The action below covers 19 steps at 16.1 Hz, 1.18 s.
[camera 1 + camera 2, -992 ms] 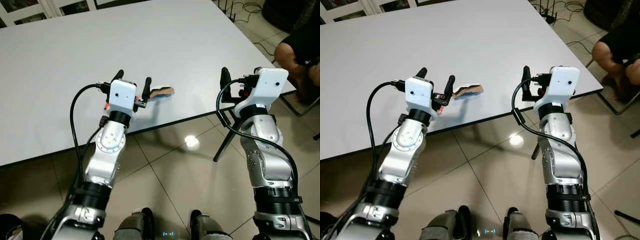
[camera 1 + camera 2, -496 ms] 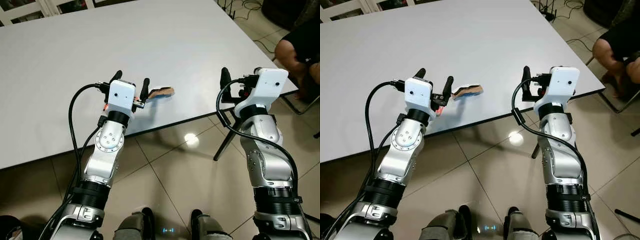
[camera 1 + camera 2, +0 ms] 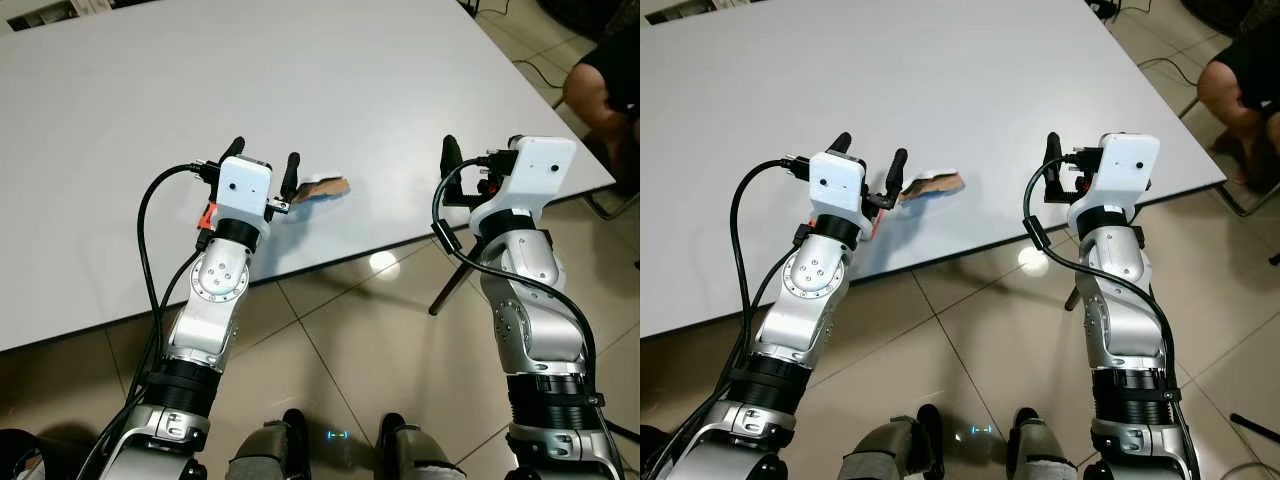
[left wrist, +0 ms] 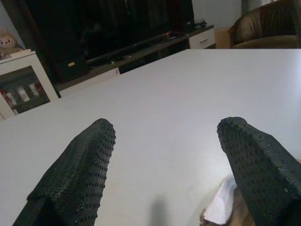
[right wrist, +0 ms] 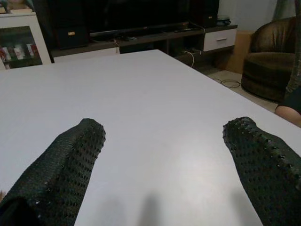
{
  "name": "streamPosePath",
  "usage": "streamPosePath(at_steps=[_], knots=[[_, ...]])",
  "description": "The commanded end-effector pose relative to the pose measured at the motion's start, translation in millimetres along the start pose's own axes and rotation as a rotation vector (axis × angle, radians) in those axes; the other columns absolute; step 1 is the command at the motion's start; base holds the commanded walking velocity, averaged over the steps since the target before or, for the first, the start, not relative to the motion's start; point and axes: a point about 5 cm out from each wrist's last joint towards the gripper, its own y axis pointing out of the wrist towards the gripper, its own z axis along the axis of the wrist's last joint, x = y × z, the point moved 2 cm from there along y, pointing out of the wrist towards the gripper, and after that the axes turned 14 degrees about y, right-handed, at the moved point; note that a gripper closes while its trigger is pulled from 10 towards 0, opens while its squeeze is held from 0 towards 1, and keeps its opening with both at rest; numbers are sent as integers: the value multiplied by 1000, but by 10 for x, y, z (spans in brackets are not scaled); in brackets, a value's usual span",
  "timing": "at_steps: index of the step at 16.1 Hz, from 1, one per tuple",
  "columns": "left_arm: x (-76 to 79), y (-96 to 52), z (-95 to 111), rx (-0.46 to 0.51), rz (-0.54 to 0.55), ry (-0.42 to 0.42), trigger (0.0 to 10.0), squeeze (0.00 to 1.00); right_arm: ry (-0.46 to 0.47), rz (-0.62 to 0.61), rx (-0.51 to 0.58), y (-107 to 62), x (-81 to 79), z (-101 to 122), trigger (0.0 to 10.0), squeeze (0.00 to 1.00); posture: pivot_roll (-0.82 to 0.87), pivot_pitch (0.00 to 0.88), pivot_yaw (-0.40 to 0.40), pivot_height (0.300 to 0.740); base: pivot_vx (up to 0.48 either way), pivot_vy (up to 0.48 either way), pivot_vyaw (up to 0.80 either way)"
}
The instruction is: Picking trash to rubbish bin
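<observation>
Fingers of the left gripper are spread wide with nothing between them, held just above the near edge of the white table. One fingertip sits close beside the piece of trash, though whether it touches cannot be told.

That trash is a small crumpled scrap, brown like torn paper or card on its upper side, with a pale, whitish edge facing the gripper. It lies flat on the table close to the near edge, a little toward the robot's right of the left gripper and much closer to the left arm than to the right one. In the left wrist view its white and brown corner peeks out beside one black finger.

The right gripper hangs over the table's near edge further to the right, well apart from the scrap. Its fingers are also spread wide and hold nothing.

Beyond the table, the wrist views show a dark cabinet along the far wall and a brown armchair. Beneath the arms is a glossy tiled floor, and a person's knee shows at the right edge.
</observation>
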Motion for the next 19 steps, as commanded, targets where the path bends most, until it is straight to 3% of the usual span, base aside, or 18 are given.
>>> streamPosePath(at_steps=[1,11,19], knots=[[2,-45,-7,5,-8,-7,10000,0,1,-1,-18,-40,-24,-36,10000,0,15,264,73,740,0,0,0],[-20,-321,-60,-31,-17,2,10000,0,-1,-8,-65,-274,-19,-88,10000,0,18,331,79,740,0,0,0],[-125,-304,-46,-29,-59,48,10000,0,1,-16,-78,-326,-25,-92,10000,0,19,333,96,740,0,0,0]])
